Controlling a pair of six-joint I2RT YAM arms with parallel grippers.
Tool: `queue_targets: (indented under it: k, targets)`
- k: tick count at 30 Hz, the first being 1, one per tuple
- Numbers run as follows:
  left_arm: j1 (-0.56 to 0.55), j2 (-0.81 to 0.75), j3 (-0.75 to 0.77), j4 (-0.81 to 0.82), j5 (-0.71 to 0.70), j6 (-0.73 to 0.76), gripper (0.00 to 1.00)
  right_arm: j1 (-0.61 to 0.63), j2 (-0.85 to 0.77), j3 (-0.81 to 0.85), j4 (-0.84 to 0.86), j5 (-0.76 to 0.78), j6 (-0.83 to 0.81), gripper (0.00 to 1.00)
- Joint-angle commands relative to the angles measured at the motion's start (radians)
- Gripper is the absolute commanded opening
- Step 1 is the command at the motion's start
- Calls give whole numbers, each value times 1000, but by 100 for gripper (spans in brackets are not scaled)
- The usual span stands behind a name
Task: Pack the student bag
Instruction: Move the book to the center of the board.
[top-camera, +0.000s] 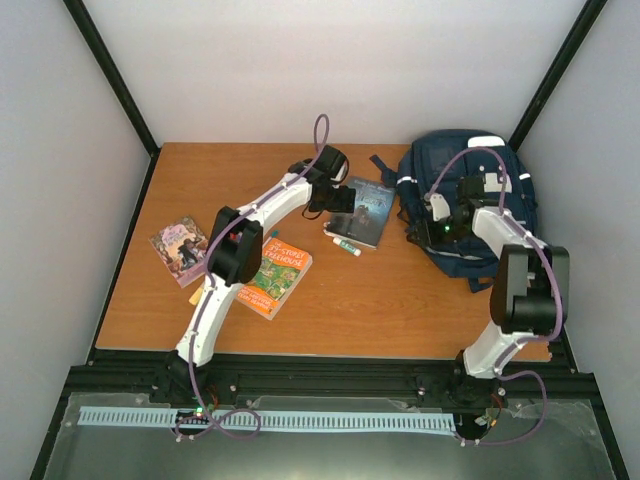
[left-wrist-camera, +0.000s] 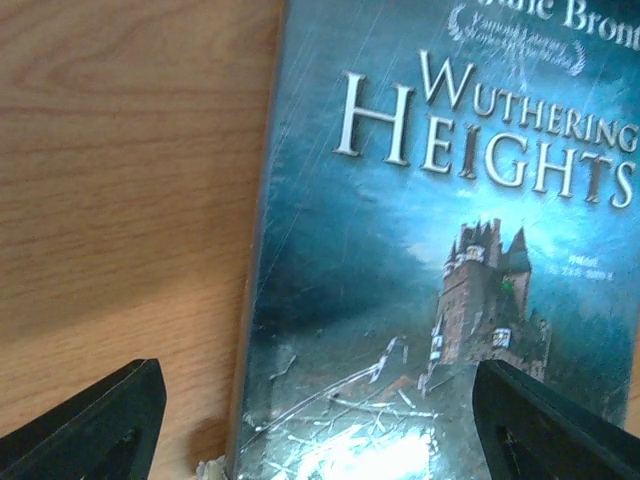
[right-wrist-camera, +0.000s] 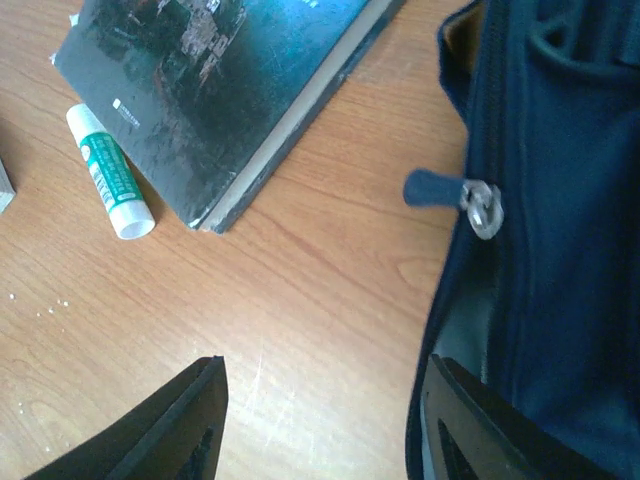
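The student bag (top-camera: 470, 200), navy with white stripes, lies at the table's right rear. My right gripper (top-camera: 430, 226) hovers at the bag's left edge. In the right wrist view it (right-wrist-camera: 320, 420) is open over bare wood, and its right finger (right-wrist-camera: 490, 430) sits against the bag's rim (right-wrist-camera: 560, 300), where grey lining shows. A zipper pull (right-wrist-camera: 470, 200) hangs just ahead. My left gripper (left-wrist-camera: 320, 420) stands open low over the dark "Wuthering Heights" book (left-wrist-camera: 440, 250), with one finger above the wood and the other above the cover. Neither gripper holds anything.
A white and green glue stick (top-camera: 347, 247) lies beside the dark book (top-camera: 365, 212). An orange book (top-camera: 275, 278) and a pink-covered book (top-camera: 180, 248) lie on the table's left half. The glue stick (right-wrist-camera: 110, 170) also shows in the right wrist view.
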Motion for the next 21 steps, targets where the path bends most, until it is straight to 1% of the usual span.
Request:
queue_targets:
  k: [1, 3, 4, 9, 13, 18, 21]
  targets:
    - [6, 0, 21, -53, 10, -6, 88, 39, 127, 104, -3, -59, 56, 57]
    - [10, -12, -11, -46, 17, -4, 89, 50, 189, 152, 2, -64, 88, 63]
    - [13, -17, -28, -38, 21, -5, 90, 56, 219, 174, 4, -64, 100, 64]
    - [26, -48, -115, 3, 56, 0, 90, 84, 319, 280, 3, -61, 153, 64]
    - [32, -41, -138, 28, 75, -6, 88, 111, 379, 348, 33, 5, 208, 64]
    - [33, -57, -182, 59, 100, -36, 86, 140, 475, 472, -5, 87, 251, 66]
    - [33, -80, -217, 77, 106, -44, 86, 154, 535, 527, -19, 102, 266, 67]
